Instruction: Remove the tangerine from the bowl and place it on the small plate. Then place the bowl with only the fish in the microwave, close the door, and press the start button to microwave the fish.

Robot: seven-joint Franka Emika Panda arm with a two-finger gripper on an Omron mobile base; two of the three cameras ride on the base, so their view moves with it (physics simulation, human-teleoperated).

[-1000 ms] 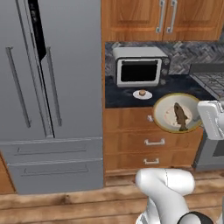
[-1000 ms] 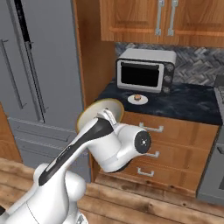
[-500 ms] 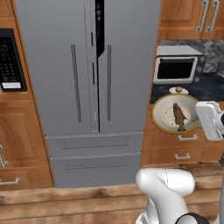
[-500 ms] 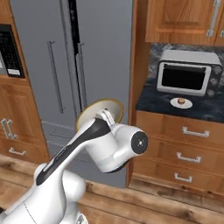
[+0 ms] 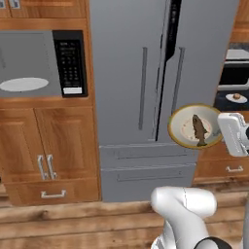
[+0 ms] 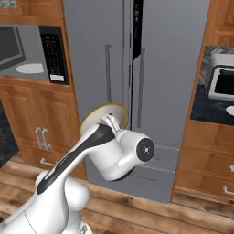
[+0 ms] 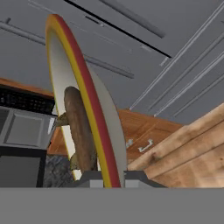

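Bowl (image 5: 192, 126) with fish (image 5: 199, 129) carried in front of grey fridge (image 5: 146, 73).

Pincer (image 7: 107, 177) clamped on bowl's rim, 1 finger on each side of it, seen edge-on in hand view. Fish lying inside bowl. Microwave (image 5: 41, 63) open at upper left, pale turntable inside, keypad at its right. Tangerine (image 5: 237, 96) resting on small plate (image 5: 237, 98) on dark bench at far right.

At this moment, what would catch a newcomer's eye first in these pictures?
The bowl with the fish in it, carried in mid-air by the gripper in front of the big grey refrigerator. To the left the microwave stands open, its pale turntable bare. Far right, the tangerine sits on the small plate on the counter.
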